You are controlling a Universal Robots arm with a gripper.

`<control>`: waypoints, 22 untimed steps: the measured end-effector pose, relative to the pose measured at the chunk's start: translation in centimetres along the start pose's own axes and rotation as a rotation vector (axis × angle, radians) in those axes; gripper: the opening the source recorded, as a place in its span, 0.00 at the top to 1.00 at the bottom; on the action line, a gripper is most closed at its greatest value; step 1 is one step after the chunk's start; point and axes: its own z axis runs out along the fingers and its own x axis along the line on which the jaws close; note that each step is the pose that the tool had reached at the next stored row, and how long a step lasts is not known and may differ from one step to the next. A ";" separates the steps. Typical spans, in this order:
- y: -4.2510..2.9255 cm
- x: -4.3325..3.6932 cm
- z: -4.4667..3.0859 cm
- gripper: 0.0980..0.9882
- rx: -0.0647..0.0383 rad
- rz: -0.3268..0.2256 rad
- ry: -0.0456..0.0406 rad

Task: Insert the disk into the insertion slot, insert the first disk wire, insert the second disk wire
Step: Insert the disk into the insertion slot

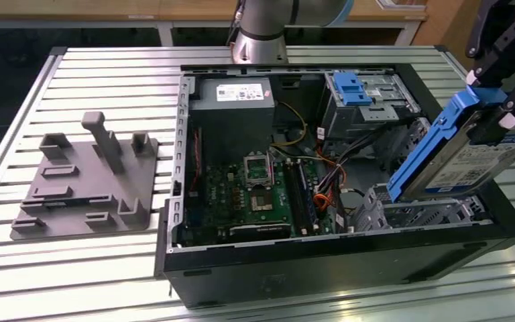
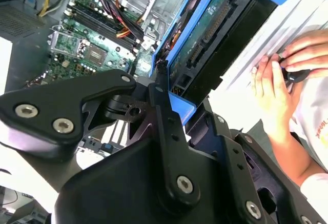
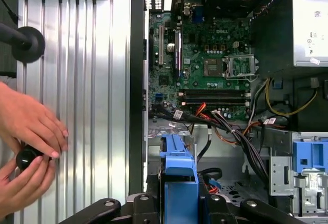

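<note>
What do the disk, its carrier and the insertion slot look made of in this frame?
The disk looks like metal: a flat silver casing with a white, paper-like label. Its carrier is probably moulded plastic, bright blue and smooth with a slight sheen. The insertion slot is likely sheet metal, dull grey, with thin walls punched with holes.

table (image 1: 105,67): slatted metal | case (image 1: 329,261): black, open, on table | jig (image 1: 78,188): grey, exterior view's left of case | motherboard (image 1: 257,194): green, inside case | PSU (image 1: 231,94): far end | cage (image 1: 378,100): blue latch (image 1: 351,87), beside PSU
</note>
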 end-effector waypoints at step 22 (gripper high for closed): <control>-0.50 0.04 0.08 0.70 -0.001 -0.002 -0.0466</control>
